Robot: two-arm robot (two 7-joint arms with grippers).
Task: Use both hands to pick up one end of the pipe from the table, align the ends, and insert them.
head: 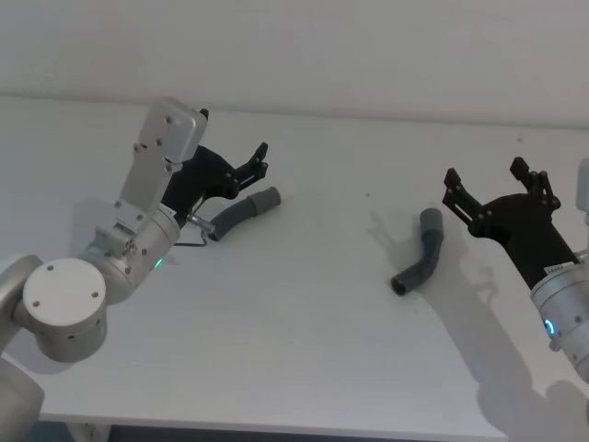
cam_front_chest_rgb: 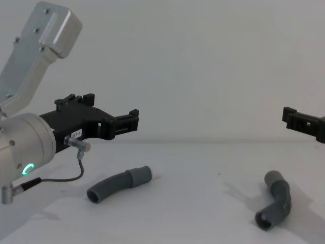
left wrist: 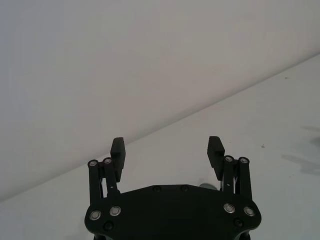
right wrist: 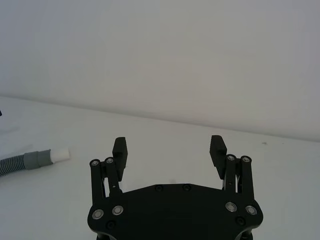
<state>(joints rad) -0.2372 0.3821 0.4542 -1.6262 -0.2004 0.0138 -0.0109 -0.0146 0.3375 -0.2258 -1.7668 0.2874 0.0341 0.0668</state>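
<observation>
Left gripper (head: 260,160) spread empty above left pipe piece (head: 241,212), right gripper (head: 485,173) wide, empty, near right piece (head: 421,262)

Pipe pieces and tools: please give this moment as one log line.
left tool open, above left pipe piece | right tool open, near right pipe piece | pieces apart on table

No text can be read anywhere. A small white label (cam_front_chest_rgb: 76,133) on the left gripper (cam_front_chest_rgb: 133,121), at nine o'clock in the chest view, carries print too small to make out.
</observation>
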